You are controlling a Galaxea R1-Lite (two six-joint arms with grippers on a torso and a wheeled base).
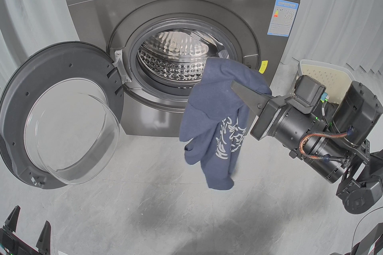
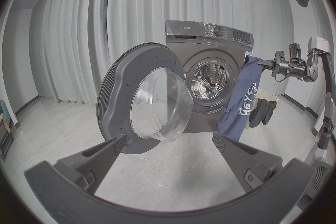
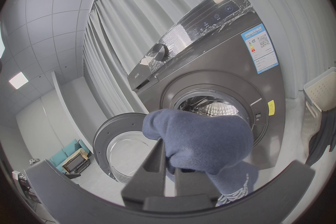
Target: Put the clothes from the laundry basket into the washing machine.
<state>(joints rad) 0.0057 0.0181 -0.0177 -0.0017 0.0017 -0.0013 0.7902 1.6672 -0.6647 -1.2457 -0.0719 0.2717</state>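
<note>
Right end effector (image 1: 236, 87) was clamped shut on a navy sweatshirt (image 1: 217, 116), which hung just before the mouth of the washing machine (image 1: 179, 8) (door (image 1: 48, 68) swung wide). Left end effector (image 1: 28, 224) sat well back from the machine, fingers spread, holding nothing.

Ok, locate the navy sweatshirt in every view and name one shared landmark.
Head view: navy sweatshirt hangs centre, from the right gripper.
Left wrist view: between drum opening and laundry basket.
Right wrist view: bunched over the right gripper, before the drum opening.
Shared landmark: drum opening.
</note>
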